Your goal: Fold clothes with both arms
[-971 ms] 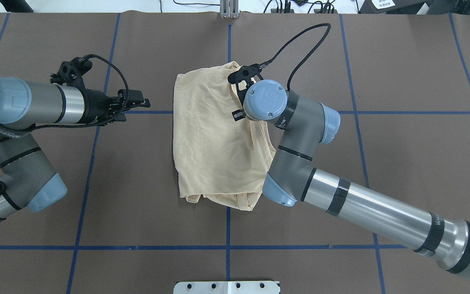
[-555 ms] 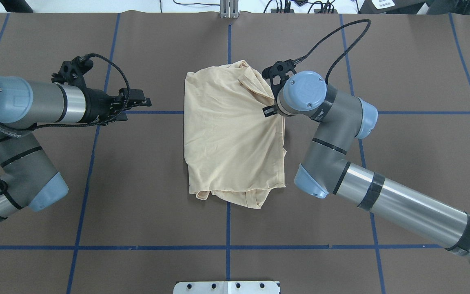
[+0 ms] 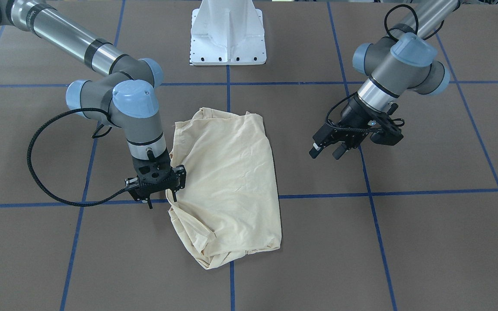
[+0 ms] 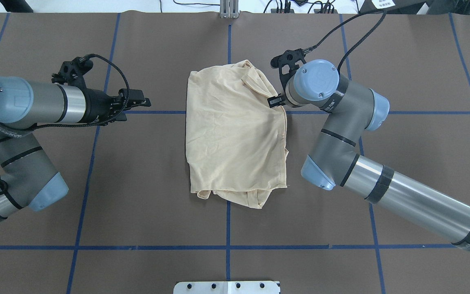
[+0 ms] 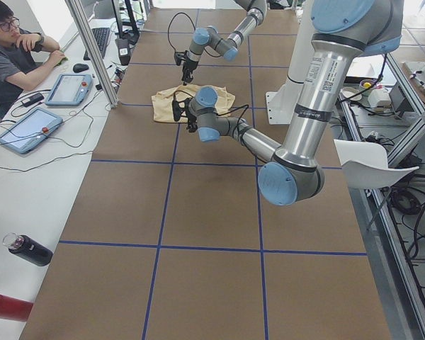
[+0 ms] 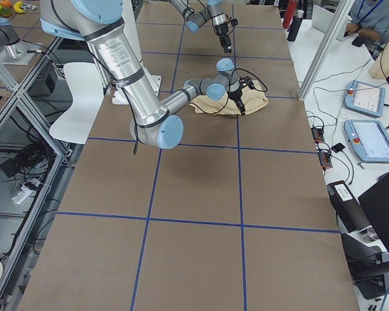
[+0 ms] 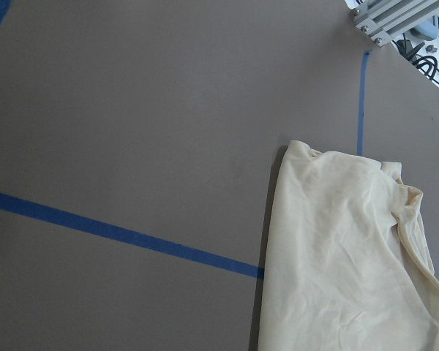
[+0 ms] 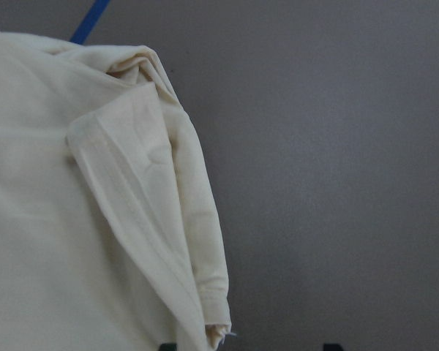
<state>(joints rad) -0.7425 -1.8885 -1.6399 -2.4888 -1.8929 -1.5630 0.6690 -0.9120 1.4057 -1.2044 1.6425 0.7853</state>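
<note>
The pale cream shirt (image 4: 235, 134) lies folded into a rough rectangle at the table's middle, plain side up, and also shows in the front view (image 3: 227, 181). My right gripper (image 4: 276, 101) points down at the shirt's far right edge, beside a turned-over hem (image 8: 154, 219). Its dark fingertips stand apart at the bottom of the right wrist view, open, with the hem's corner between them. My left gripper (image 4: 141, 99) hovers open and empty over bare table left of the shirt (image 7: 336, 256), well apart from it; the front view shows the same gripper (image 3: 327, 153).
Blue tape lines (image 4: 228, 228) grid the brown table. The white pedestal base (image 3: 227, 39) stands at the robot's side, and a metal post (image 4: 229, 10) at the far edge. A person (image 5: 14, 49) sits at a side bench with tablets and bottles.
My right arm swung right, dragging the shirt a short way right with it; in the last step the arm moved farther than the cloth. The left arm stayed still.
</note>
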